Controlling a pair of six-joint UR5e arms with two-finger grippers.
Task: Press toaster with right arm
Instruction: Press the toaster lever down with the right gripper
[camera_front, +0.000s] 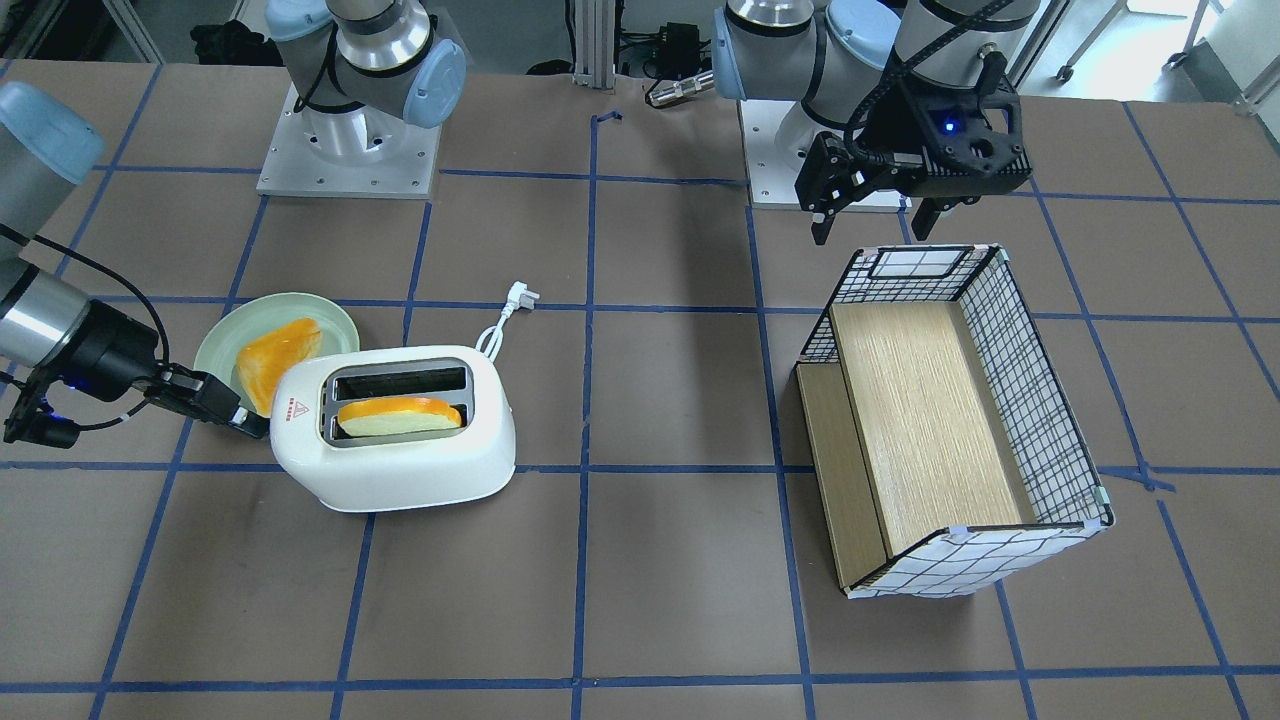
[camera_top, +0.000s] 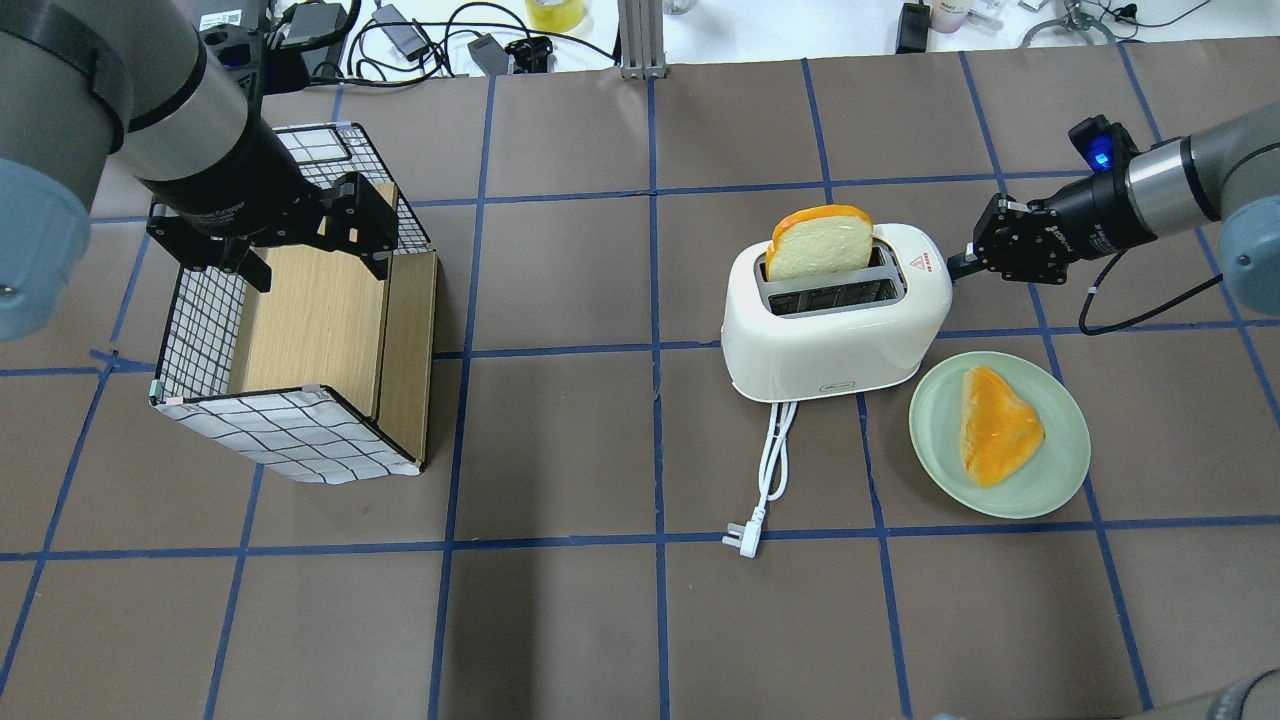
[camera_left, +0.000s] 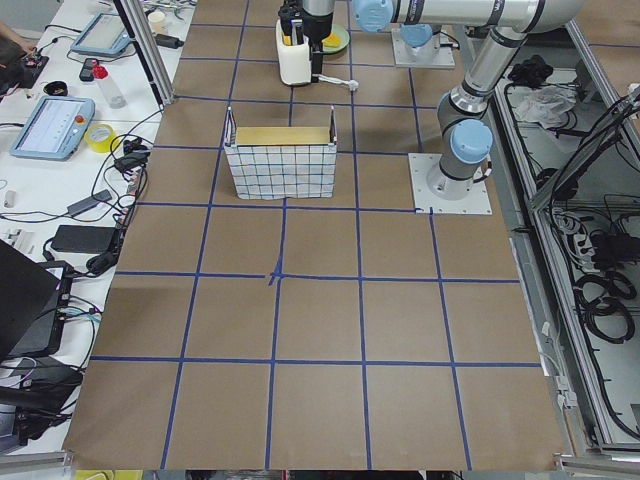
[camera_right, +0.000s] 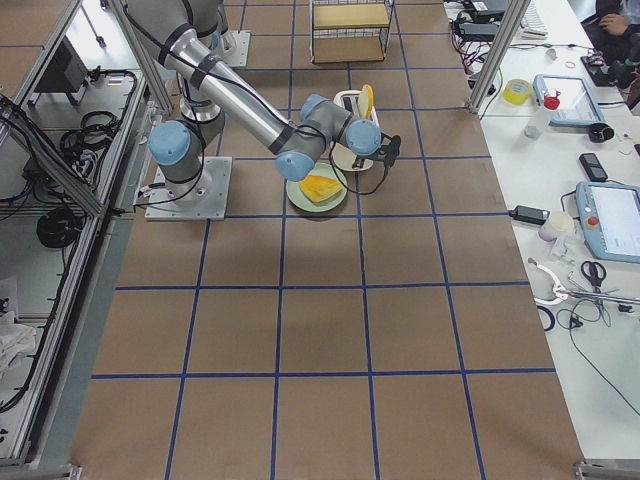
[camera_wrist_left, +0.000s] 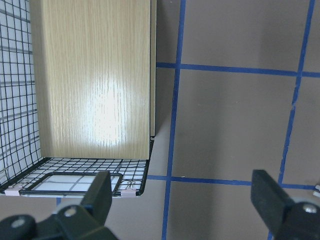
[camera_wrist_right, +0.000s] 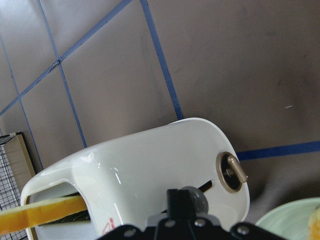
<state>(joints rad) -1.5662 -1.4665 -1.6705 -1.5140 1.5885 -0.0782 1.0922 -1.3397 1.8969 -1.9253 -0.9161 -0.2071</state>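
The glossy white toaster (camera_front: 400, 480) (camera_top: 830, 345) stands on the table with a slice of toast (camera_top: 818, 243) upright in one slot, sticking up above it. My right gripper (camera_front: 252, 424) (camera_top: 958, 266) is shut, and its tip is against the toaster's end next to the red-triangle sticker. In the right wrist view the closed tip (camera_wrist_right: 175, 197) sits at the grey lever knob (camera_wrist_right: 194, 198) on the toaster's end (camera_wrist_right: 150, 170), beside a small round dial (camera_wrist_right: 231, 172). My left gripper (camera_front: 870, 225) (camera_top: 315, 262) (camera_wrist_left: 185, 200) is open and empty above the wire basket.
A pale-green plate (camera_front: 225, 345) (camera_top: 1050, 480) with an orange-topped toast slice (camera_top: 995, 425) lies beside the toaster, close to my right arm. The toaster's white cord and plug (camera_top: 765, 480) trail toward the robot. A wire basket (camera_front: 1040, 400) (camera_top: 290, 430) with wooden boards stands under my left gripper.
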